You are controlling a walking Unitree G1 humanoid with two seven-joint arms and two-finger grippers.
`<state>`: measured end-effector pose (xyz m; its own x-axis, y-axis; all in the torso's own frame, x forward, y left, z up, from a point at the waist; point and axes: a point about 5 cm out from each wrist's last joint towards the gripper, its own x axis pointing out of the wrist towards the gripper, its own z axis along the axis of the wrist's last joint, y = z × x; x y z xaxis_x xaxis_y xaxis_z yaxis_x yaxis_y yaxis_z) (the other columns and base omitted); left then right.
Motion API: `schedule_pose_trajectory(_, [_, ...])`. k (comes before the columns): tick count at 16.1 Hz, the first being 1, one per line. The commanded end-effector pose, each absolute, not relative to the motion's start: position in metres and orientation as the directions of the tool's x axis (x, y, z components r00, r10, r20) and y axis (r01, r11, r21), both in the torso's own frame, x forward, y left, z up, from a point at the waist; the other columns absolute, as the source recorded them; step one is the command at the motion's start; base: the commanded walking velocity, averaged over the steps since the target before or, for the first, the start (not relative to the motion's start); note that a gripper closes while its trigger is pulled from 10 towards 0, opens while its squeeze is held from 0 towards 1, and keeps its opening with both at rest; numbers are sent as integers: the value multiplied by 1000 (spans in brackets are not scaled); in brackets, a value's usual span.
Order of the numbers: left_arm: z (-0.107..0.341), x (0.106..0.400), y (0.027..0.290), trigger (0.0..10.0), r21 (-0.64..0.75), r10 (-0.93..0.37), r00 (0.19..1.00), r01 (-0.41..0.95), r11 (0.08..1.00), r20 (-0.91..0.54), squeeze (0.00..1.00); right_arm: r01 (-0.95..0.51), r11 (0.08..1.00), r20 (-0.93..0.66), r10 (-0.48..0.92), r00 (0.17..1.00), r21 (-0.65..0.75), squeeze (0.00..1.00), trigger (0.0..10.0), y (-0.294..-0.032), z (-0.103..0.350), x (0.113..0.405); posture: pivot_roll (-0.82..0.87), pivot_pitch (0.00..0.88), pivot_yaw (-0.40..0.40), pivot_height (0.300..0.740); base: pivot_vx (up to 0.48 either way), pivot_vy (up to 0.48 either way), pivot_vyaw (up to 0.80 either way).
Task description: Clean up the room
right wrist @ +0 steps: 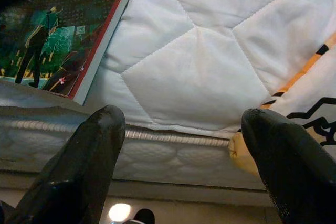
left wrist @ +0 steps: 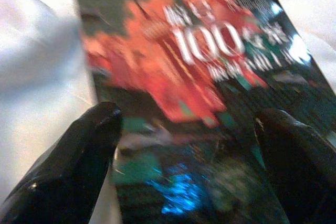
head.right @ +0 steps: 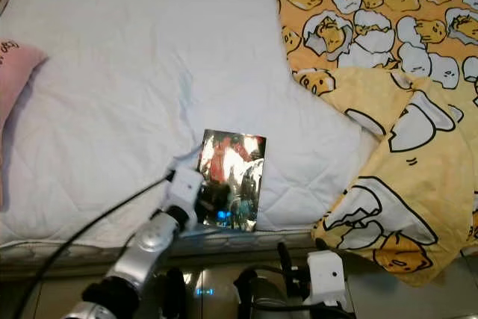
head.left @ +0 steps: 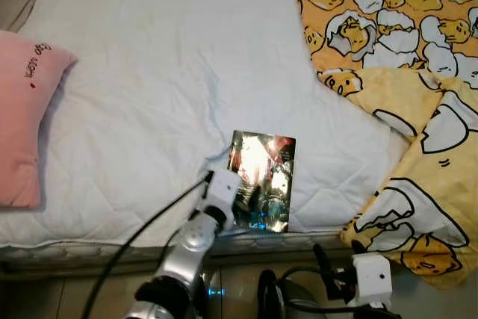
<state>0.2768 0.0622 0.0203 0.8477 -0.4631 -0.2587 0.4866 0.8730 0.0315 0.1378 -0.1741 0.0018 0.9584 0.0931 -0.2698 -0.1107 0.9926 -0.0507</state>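
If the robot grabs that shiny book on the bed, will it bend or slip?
The book looks thin with a glossy cover that reflects light, so it may be slippery in the left gripper, whose jaws are spread over it. It probably flexes a little, being slim. It lies flat near the mattress edge, so a push could slide it off.

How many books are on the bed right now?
1. The book lies near the front edge of the white mattress, under the open left gripper. More could be hidden under the yellow blanket.
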Motion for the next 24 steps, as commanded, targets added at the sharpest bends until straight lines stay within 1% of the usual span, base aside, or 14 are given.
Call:
schedule_pose_trajectory(1, [5, 265, 56, 10000, -9, -481, 808, 509, 861, -340, 0, -100, 993, -290, 76, 954, -70, 0, 10000, -179, -1, 130, -76, 192, -49, 740, 0, 0, 0])
schedule_pose_trajectory(3, [-5, 262, 53, 10000, -66, -469, 783, 487, 871, -408, 0, -102, 992, -295, 76, 953, -73, 0, 10000, -181, -2, 130, -84, 191, -48, 740, 0, 0, 0])
schedule_pose_trajectory(4, [-8, 264, 54, 10000, -124, -444, 780, 437, 891, -440, 0, -101, 992, -295, 75, 953, -74, 0, 10000, -181, -2, 130, -87, 192, -46, 740, 0, 0, 0])
schedule_pose_trajectory(5, [-7, 268, 55, 10000, -156, -421, 791, 395, 905, -443, 0, -99, 992, -295, 73, 953, -75, 0, 10000, -180, -1, 130, -92, 196, -43, 740, 0, 0, 0])
schedule_pose_trajectory(6, [7, 277, 57, 10000, -29, -407, 843, 424, 905, -352, 0, -97, 992, -295, 71, 953, -75, 0, 10000, -180, -1, 129, -93, 199, -42, 740, 0, 0, 0])
schedule_pose_trajectory(7, [16, 281, 58, 10000, 41, -407, 867, 436, 899, -288, 0, -96, 993, -295, 70, 953, -75, 0, 10000, -180, -1, 129, -93, 205, -41, 740, 0, 0, 0])
schedule_pose_trajectory(9, [30, 287, 61, 10000, 134, -389, 901, 416, 899, -192, 0, -94, 993, -299, 67, 952, -77, 0, 10000, -181, -2, 128, -87, 214, -39, 740, 0, 0, 0])
schedule_pose_trajectory(10, [34, 290, 64, 10000, 148, -378, 911, 402, 904, -168, 0, -94, 993, -301, 67, 951, -78, 0, 10000, -181, -2, 127, -87, 214, -39, 740, 0, 0, 0])
schedule_pose_trajectory(11, [35, 291, 67, 10000, 134, -361, 918, 383, 914, -165, 0, -95, 992, -302, 68, 951, -77, 0, 10000, -181, -2, 127, -83, 220, -42, 740, 0, 0, 0])
schedule_pose_trajectory(13, [26, 289, 75, 10000, 98, -318, 924, 343, 934, -211, 0, -99, 992, -302, 72, 950, -76, 0, 10000, -180, -2, 127, -78, 224, -47, 740, 0, 0, 0])
schedule_pose_trajectory(16, [14, 283, 75, 10000, 48, -306, 910, 331, 942, -279, 0, -110, 991, -304, 82, 949, -75, 0, 10000, -179, -1, 129, -78, 233, -54, 740, 0, 0, 0])
schedule_pose_trajectory(19, [11, 284, 78, 10000, 16, -270, 913, 289, 957, -307, 0, -109, 991, -307, 81, 948, -77, 0, 10000, -180, -2, 128, -78, 233, -54, 740, 0, 0, 0])
schedule_pose_trajectory(21, [8, 283, 73, 10000, -10, -292, 896, 306, 952, -335, 0, -107, 991, -311, 78, 947, -77, 0, 10000, -180, -2, 126, -94, 239, -54, 740, 0, 0, 0])
schedule_pose_trajectory(24, [15, 282, 58, 10000, -14, -375, 883, 388, 922, -283, 0, -103, 992, -318, 73, 945, -78, 0, 10000, -181, -2, 123, -100, 244, -51, 740, 0, 0, 0])
